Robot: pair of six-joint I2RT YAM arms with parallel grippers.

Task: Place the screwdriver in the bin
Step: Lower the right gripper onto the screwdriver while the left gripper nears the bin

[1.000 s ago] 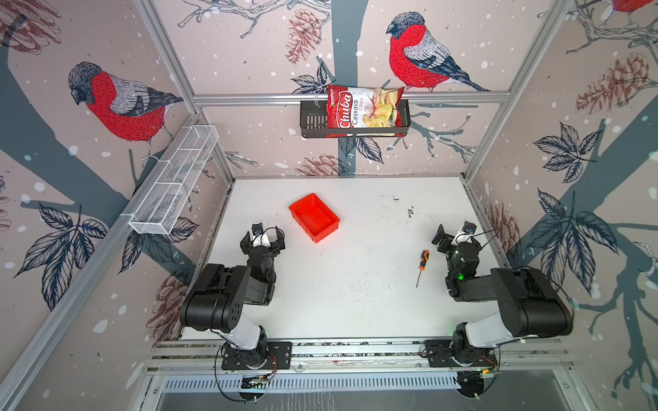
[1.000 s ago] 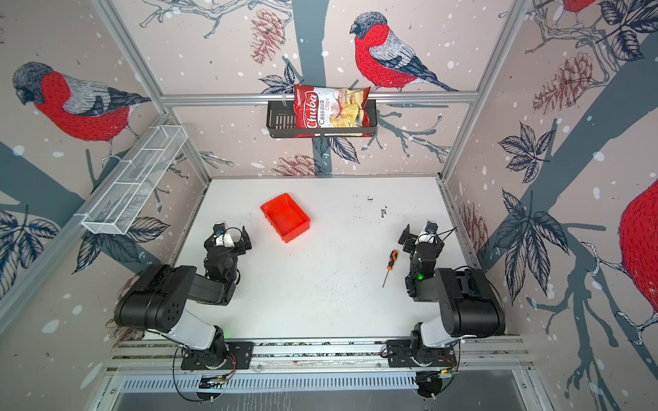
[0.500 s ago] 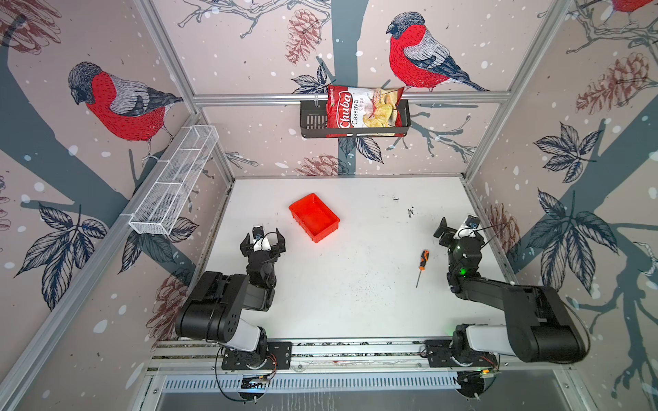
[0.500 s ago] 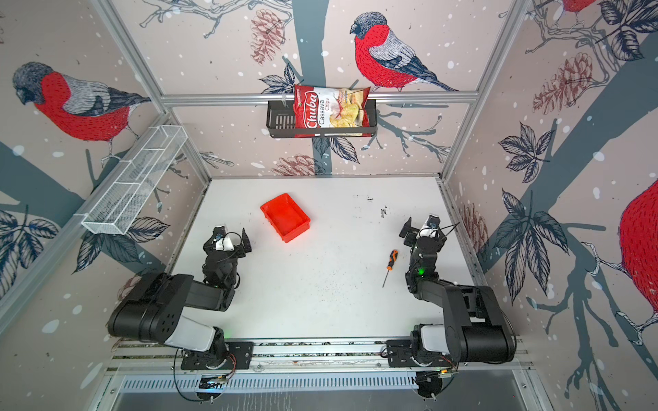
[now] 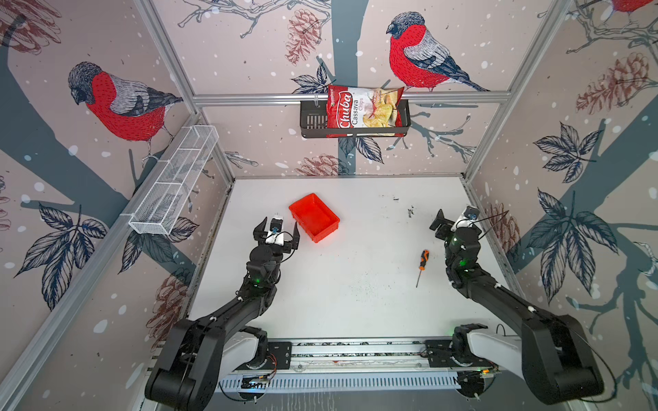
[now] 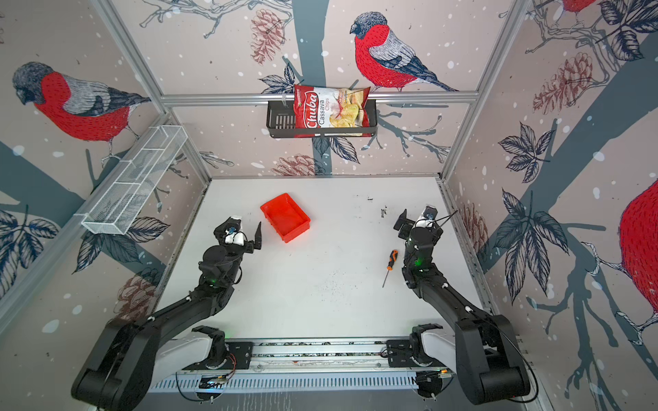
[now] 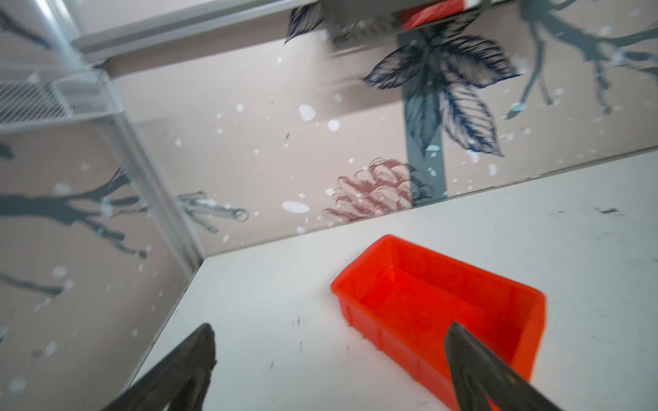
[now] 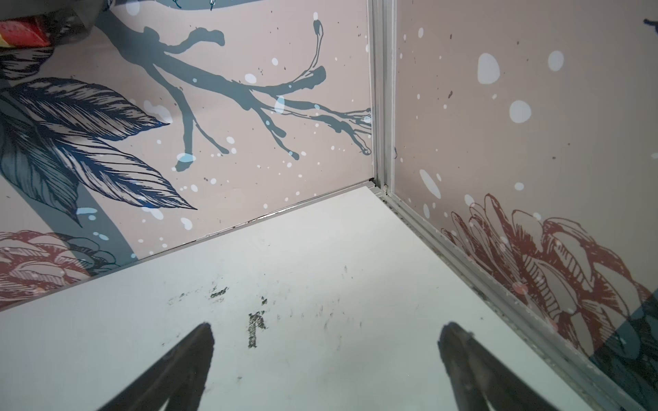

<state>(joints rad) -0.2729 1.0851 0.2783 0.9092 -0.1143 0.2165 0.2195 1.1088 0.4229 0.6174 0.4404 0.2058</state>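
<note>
Left jaws stand wide open, empty, just beside the bin (image 5: 314,217); right jaws wide open, empty, near the screwdriver (image 5: 423,257).

You have a smooth, glossy red-orange plastic bin (image 5: 313,217) at eleven o'clock on the matt white table (image 5: 338,302), which is scuffed with dark specks. At three o'clock, the screwdriver (image 5: 422,261) shows an orange-and-black plastic handle and a thin bare metal shaft. The wall basket (image 5: 174,181) at nine o'clock is white wire mesh. The bag (image 5: 363,110) at twelve looks shiny.
</note>
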